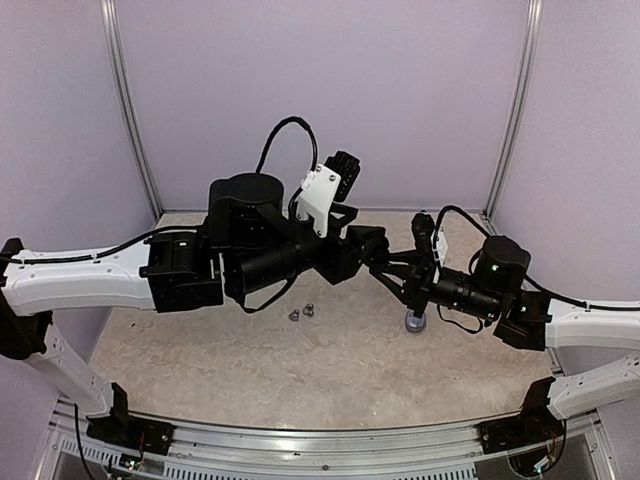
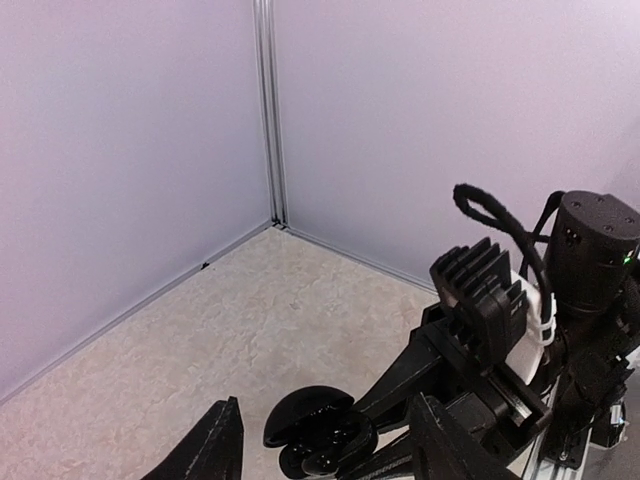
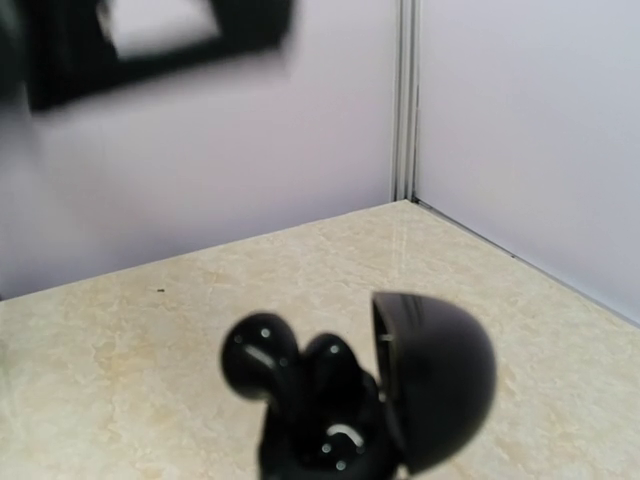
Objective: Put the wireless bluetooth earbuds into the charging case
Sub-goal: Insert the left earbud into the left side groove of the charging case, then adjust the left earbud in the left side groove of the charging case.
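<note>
- Charging case (image 3: pixel 430 380) in glossy black, rounded, lid swung open to the right in the right wrist view.
- Two black earbuds (image 3: pixel 262 352) with shiny bulbous heads, standing side by side out of the case's base; whether fully seated, impossible to tell.
- Two silvery-grey earbuds (image 1: pixel 309 309), tiny and rounded, lying just beside each other on the marbled beige table (image 1: pixel 200 350), near its middle, below the left arm's wrist.
- Grey puck (image 1: pixel 414 322) on the table under the right arm's wrist.
- Right gripper (image 2: pixel 350 432) clamped on the case, one black finger along each side, as seen from the left wrist camera; own fingers out of frame in the right wrist view.
- Left gripper (image 2: pixel 328 402) spread wide, holding nothing, fingers (image 2: pixel 215 450) at the bottom edge of its own view, the case just beyond them and untouched.
- Case itself hidden in the top view, where the two wrists meet above the middle of the table.
</note>
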Available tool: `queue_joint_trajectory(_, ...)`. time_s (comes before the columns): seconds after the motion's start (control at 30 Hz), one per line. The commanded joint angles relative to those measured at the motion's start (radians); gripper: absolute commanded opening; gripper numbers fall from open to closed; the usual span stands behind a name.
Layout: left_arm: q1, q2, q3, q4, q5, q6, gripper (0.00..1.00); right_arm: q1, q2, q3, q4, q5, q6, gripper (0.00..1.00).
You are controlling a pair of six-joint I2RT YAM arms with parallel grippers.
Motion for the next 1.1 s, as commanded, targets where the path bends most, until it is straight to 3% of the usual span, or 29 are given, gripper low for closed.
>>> queue_joint_trajectory(0.0,0.013,-0.086,0.009,0.033,0.041,0.018,0.58,0.012,-0.021,-0.017,0.027,-0.014,0.017,0.0)
queue_joint_trajectory(0.23,0.082,-0.159,-0.061,-0.044,0.156,0.014,0.46,0.012,-0.038,-0.013,0.024,-0.086,0.008,0.0)
queue_joint_trajectory(0.4,0.121,-0.205,-0.098,-0.126,0.353,0.111,0.41,0.011,-0.05,-0.006,0.013,-0.209,0.004,0.0)
queue_joint_trajectory(0.67,0.115,-0.242,-0.11,-0.245,0.469,0.311,0.54,0.01,-0.035,0.007,-0.002,-0.364,0.013,0.0)
queue_joint_trajectory(1.07,0.078,-0.206,-0.101,-0.262,0.533,0.343,0.62,0.011,0.007,0.032,-0.01,-0.451,0.015,0.0)
